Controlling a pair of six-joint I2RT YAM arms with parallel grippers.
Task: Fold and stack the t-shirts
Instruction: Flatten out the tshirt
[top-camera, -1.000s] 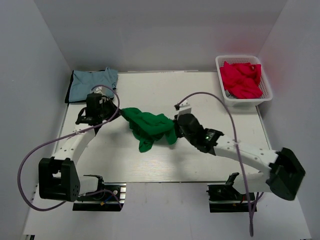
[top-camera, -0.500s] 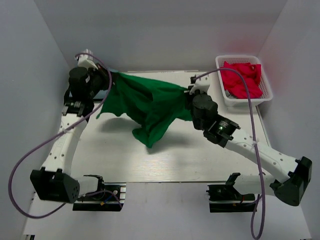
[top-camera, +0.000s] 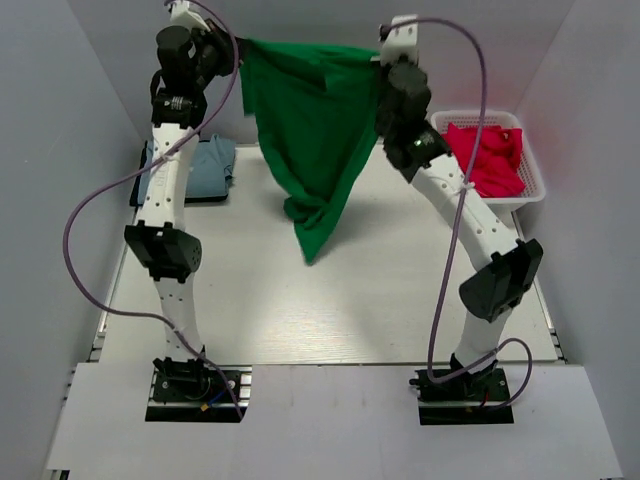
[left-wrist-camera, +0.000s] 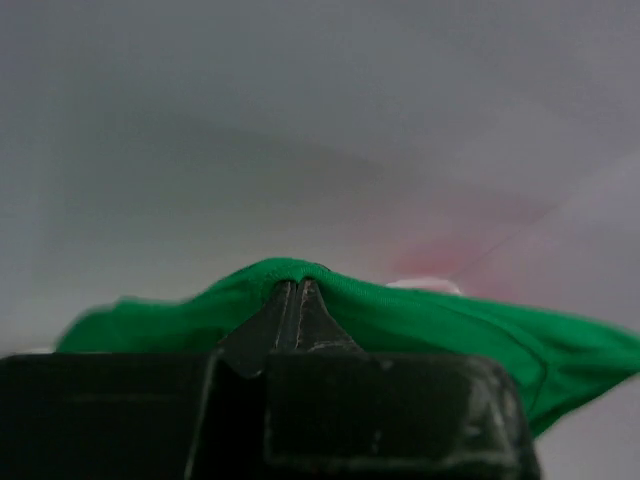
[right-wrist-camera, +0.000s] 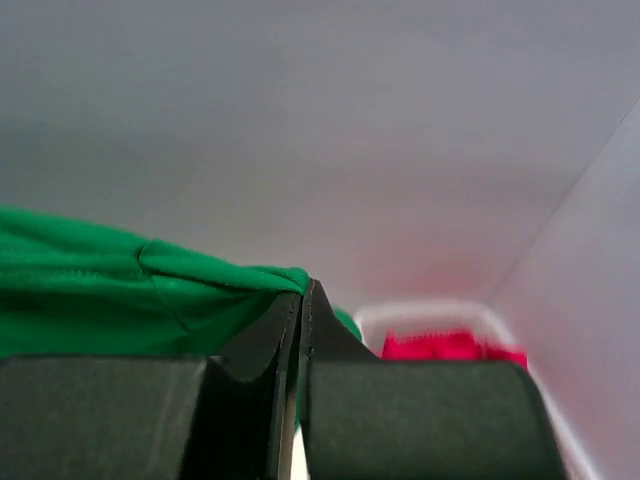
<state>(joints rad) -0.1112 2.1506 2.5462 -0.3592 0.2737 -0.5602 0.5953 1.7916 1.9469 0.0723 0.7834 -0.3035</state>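
Your left tool (top-camera: 228, 45) and right tool (top-camera: 380, 60) are both clamped on the green t-shirt (top-camera: 315, 130). A second ago it lay bunched on the bench (top-camera: 400, 290); now it hangs high between them, its bottom twisted, so it probably needs laying flat next.

surface (top-camera: 400, 300): white, rectangular, pale grey walls on three sides; most of its middle and near part bare.
far left corner: a blue t-shirt (top-camera: 205, 172), folded flat, lying on the surface and partly hidden behind the left arm; a dark edge shows under its near side, and what it is cannot be told.
far right corner: a white slotted basket (top-camera: 531, 193) standing at the surface's right edge, holding crumpled red t-shirts (top-camera: 485, 160).
near edge: left arm base (top-camera: 195, 385) and right arm base (top-camera: 465, 385), fixed side by side and well apart.
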